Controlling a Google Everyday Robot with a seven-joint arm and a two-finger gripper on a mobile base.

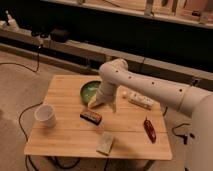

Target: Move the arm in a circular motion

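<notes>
My big glossy white arm [150, 90] reaches in from the lower right, over the wooden table [65, 135]. It bends at a rounded joint [114, 71] above the table's middle. From there it drops to the pale tapering gripper [96, 103]. The gripper hangs well above the table at the near right rim of a green bowl [89, 90], and the arm hides part of that bowl.
A white cup [45, 115] stands at the left. A dark bar [91, 116] lies just in front of the gripper, and a pale packet [106, 143] lies near the front edge. A red-brown item [149, 129] and a white package [140, 100] lie at the right. Cables run across the floor.
</notes>
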